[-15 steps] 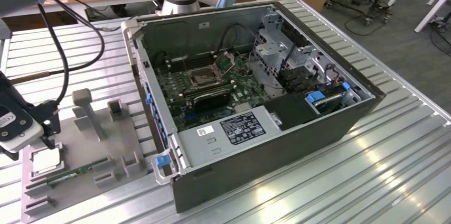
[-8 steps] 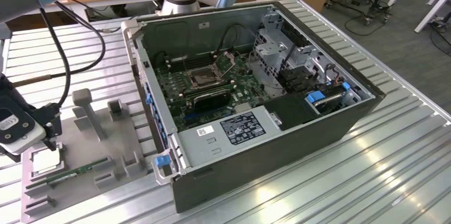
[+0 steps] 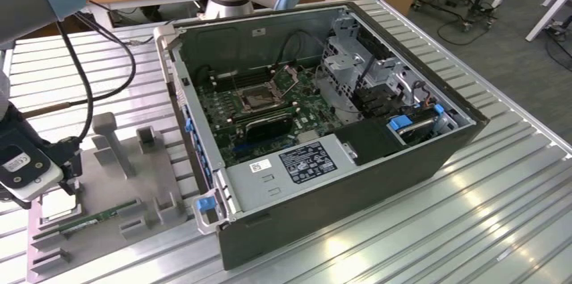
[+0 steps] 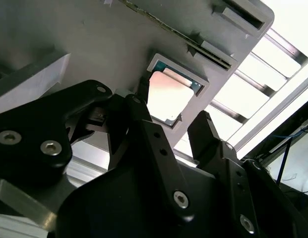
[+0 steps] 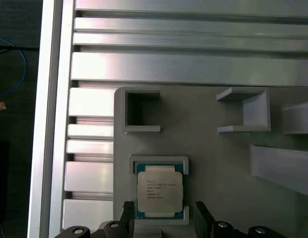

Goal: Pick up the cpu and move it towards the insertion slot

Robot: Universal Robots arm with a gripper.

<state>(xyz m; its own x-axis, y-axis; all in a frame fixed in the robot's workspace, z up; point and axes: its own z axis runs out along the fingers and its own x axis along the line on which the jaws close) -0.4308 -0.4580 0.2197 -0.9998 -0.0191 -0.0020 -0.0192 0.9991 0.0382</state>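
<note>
The cpu (image 5: 159, 191) is a flat silver square lying in a shallow recess of a grey holder plate (image 5: 213, 158). My gripper (image 5: 163, 212) hovers right over it, open, with one black finger on each side of the chip and a gap between each finger and its edge. The second wrist view gives the same picture: the cpu (image 4: 168, 95) lies beyond the spread fingers (image 4: 203, 130). In the exterior view the gripper (image 3: 64, 175) is at the far left over the cpu (image 3: 57, 205). The insertion slot (image 3: 259, 100) sits on the motherboard inside the open computer case, far toward the exterior view's right of the gripper.
The grey holder plate (image 3: 147, 170) carries upright blocks and a thin green memory stick (image 3: 94, 220). The open computer case (image 3: 358, 163) has tall metal walls around the motherboard. A ribbed metal table (image 3: 465, 230) lies under everything. Black cables (image 3: 107, 76) hang beside the arm.
</note>
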